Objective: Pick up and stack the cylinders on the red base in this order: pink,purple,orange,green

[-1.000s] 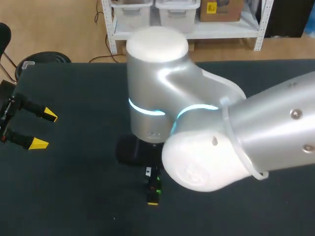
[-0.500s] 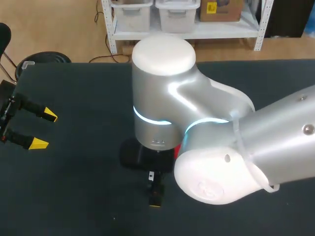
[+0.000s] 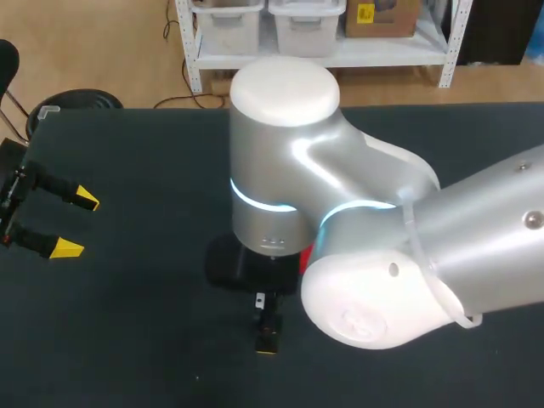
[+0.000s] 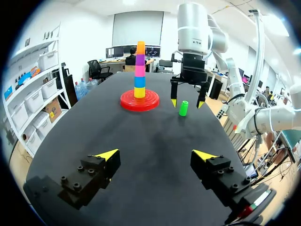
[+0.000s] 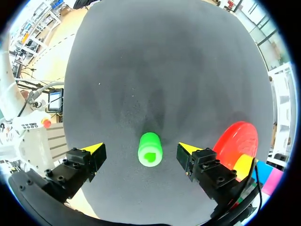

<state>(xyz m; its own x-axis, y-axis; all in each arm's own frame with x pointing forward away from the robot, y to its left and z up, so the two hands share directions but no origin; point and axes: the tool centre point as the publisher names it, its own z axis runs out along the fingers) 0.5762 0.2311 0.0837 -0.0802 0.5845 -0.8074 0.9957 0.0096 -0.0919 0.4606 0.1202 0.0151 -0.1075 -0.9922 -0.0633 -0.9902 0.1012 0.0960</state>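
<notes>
Stacking looks nearly done. My left gripper (image 4: 155, 154) hangs wide open and empty over the near table (image 4: 141, 136). Farther on, my right gripper (image 4: 187, 103), fingers spread, straddles the upright green cylinder (image 4: 183, 108) without touching it, just beside the red base (image 4: 139, 101). There pink (image 4: 139, 71), purple (image 4: 140, 60) and orange (image 4: 140, 48) already sit stacked; only green remains.

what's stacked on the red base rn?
On the red base, bottom up: yellow, blue, pink, purple, orange cylinders. The green cylinder is off it, on the table, between the open fingers of the right gripper. In the head view the right arm hides the stack.
</notes>
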